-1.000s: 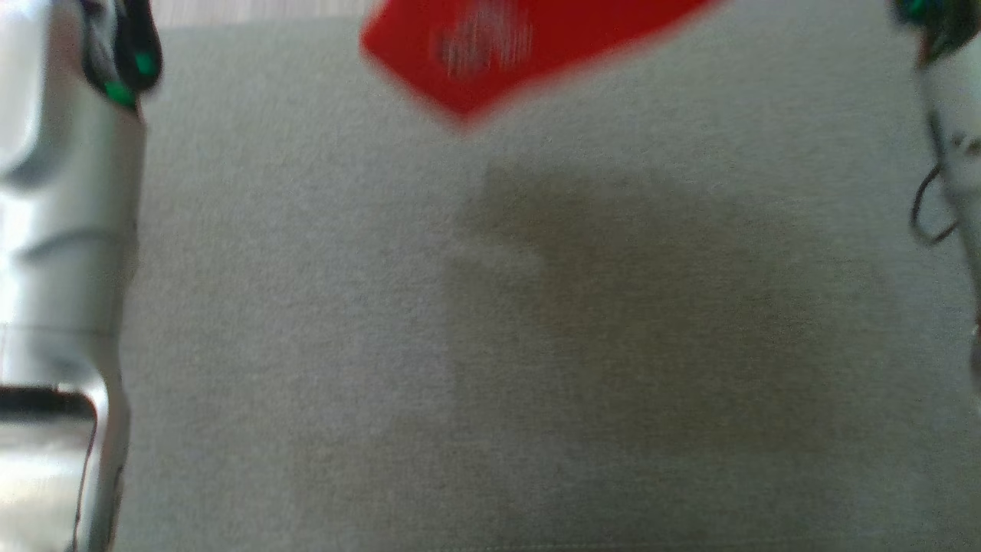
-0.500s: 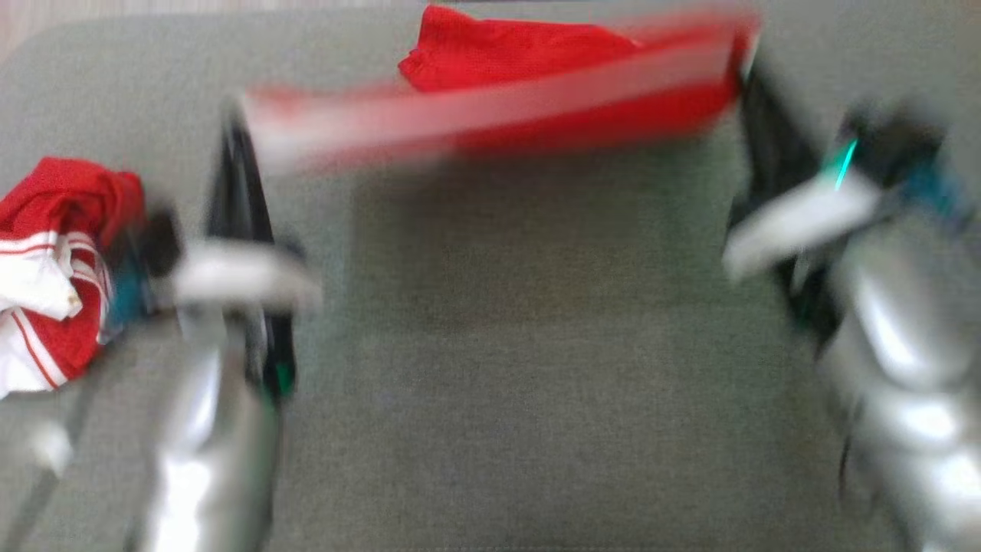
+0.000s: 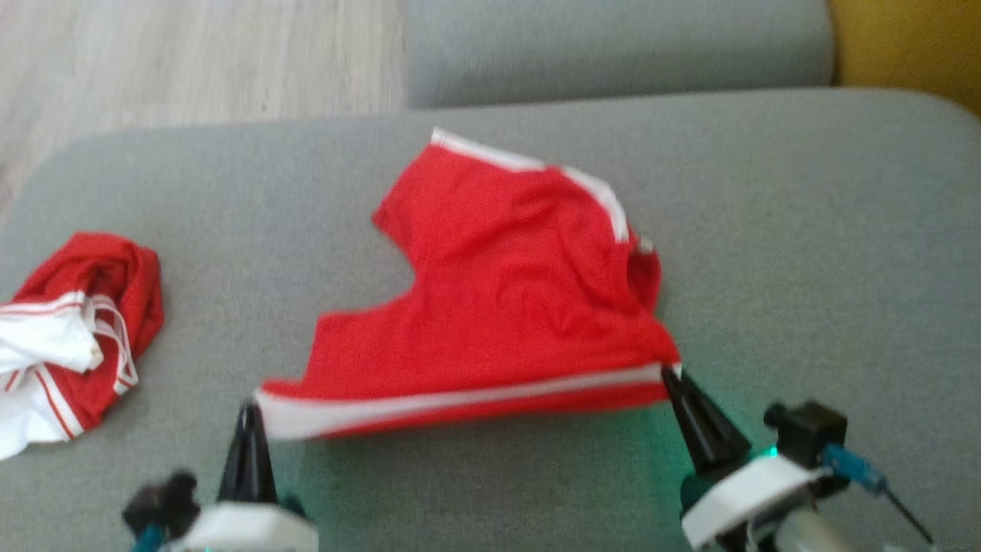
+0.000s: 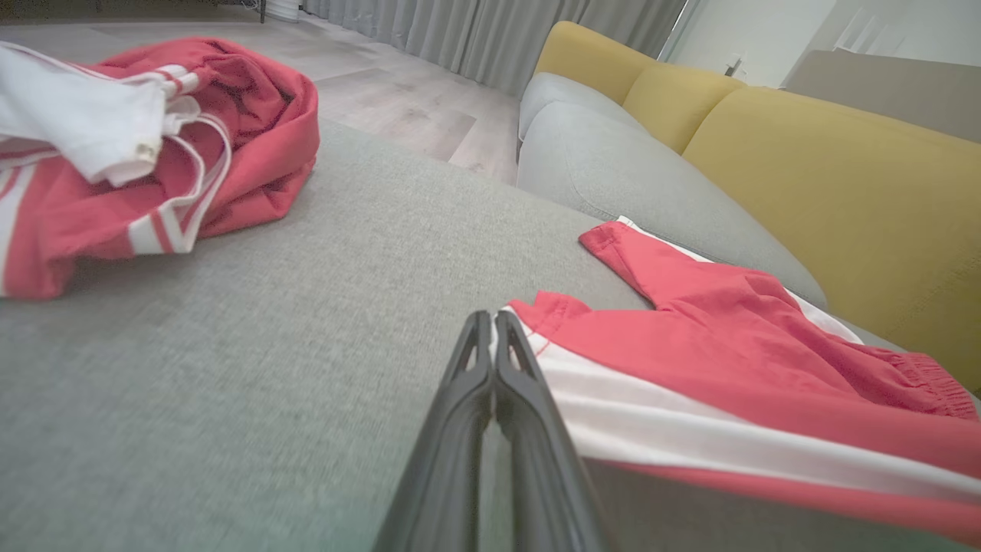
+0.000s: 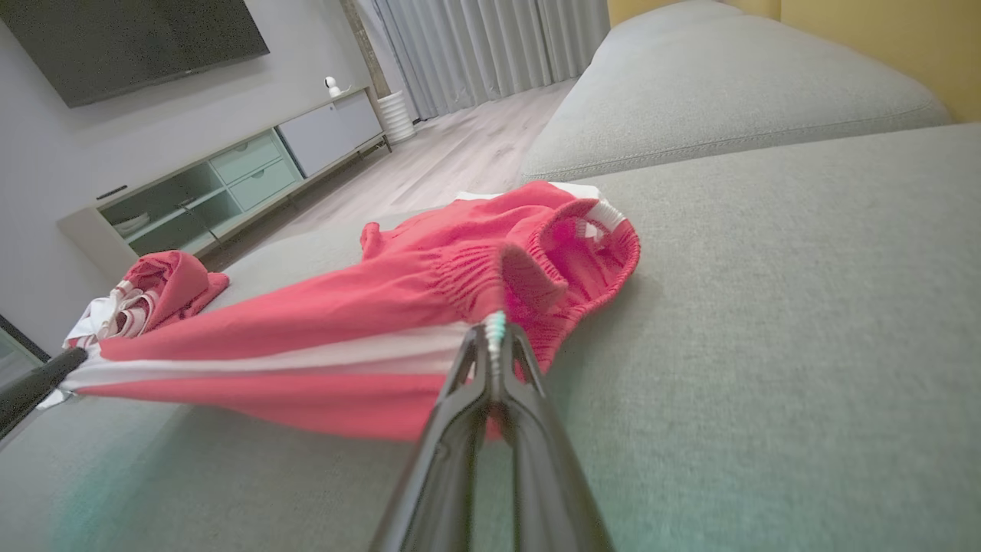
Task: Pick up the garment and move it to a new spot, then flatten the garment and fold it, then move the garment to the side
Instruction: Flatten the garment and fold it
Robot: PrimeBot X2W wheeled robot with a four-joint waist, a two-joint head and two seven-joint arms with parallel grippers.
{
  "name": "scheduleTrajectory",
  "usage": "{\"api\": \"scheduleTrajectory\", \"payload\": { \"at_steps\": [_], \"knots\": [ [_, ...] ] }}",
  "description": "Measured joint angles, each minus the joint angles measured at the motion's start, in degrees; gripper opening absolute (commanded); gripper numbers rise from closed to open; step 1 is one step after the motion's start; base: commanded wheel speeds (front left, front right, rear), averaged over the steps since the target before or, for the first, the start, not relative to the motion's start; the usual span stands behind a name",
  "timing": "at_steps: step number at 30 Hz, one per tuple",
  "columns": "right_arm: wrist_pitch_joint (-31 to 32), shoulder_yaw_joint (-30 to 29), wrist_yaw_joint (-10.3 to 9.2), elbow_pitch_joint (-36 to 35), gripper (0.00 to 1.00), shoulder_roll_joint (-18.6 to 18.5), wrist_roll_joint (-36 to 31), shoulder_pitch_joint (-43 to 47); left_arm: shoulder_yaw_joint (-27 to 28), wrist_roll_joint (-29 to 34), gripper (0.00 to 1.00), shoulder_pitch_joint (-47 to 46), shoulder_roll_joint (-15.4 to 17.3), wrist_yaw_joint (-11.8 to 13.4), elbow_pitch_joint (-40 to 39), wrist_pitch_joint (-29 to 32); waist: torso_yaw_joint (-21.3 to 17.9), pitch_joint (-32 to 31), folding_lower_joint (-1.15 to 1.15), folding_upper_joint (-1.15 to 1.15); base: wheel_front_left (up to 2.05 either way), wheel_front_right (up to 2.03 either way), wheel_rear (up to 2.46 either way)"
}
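Ok, L tool [image 3: 249, 414] & R tool [image 3: 674, 381] pinch shorts [image 3: 498, 307] taut.

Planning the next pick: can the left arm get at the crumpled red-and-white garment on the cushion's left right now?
Probably, but not yet: the left gripper is shut on the red shorts' corner. Only bare cushion lies between it and the crumpled garment.

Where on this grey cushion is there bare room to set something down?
Widest: grey cushion right of the red shorts, to its right edge. Narrower strip between shorts and the crumpled red-and-white garment. Crowded at the near edge, where left tool and right tool pinch the shorts.
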Motion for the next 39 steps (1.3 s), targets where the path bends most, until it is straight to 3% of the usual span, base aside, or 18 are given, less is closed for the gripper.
{"api": "scheduleTrajectory", "payload": {
  "at_steps": [8, 15, 20, 25, 32, 39],
  "knots": [
    [0.0, 0.3, 0.0, -2.7, 0.0, -0.1, 2.7, 8.0, -1.0, -1.3, 0.0, 9.8, 0.1, 0.7, -5.2, 0.0, 0.6, -4.6, 0.0, 0.0, 0.0, 0.0, 0.0],
    [0.0, -3.3, 0.0, -4.8, 0.0, 0.3, 3.4, 9.4, -3.8, -0.4, 0.0, 7.9, 0.3, 0.8, -6.6, 0.1, 0.2, -3.9, 0.02, 0.0, 0.0, 0.0, 0.0],
    [0.0, -5.1, 0.0, -3.9, 0.0, 3.6, 5.7, 4.4, -6.1, 2.7, 0.0, -4.9, 0.7, 0.5, -2.6, 0.1, -1.1, -1.4, 0.03, 0.0, 0.0, 0.0, 0.0],
    [0.0, -6.6, 0.0, -0.2, 0.0, 5.7, 6.5, -5.3, -9.6, 3.0, 0.0, -21.5, 3.5, 0.0, 4.6, 1.6, -2.9, 3.2, 0.06, 0.0, 0.0, 0.0, 0.0],
    [0.0, -7.7, 0.0, 5.9, 0.0, 7.4, 9.4, -14.4, -16.9, -2.1, 0.0, -36.7, 6.7, -0.4, 13.9, 6.3, -6.6, 9.9, 0.05, 0.0, 0.0, 0.0, 0.0],
    [0.0, -3.1, 0.0, 5.7, 0.0, 7.5, 16.3, -20.7, -25.0, -7.1, 0.0, -45.8, 10.6, -0.4, 19.1, 10.1, -10.9, 15.3, 0.03, 0.0, 0.0, 0.0, 0.0]
  ]
}}
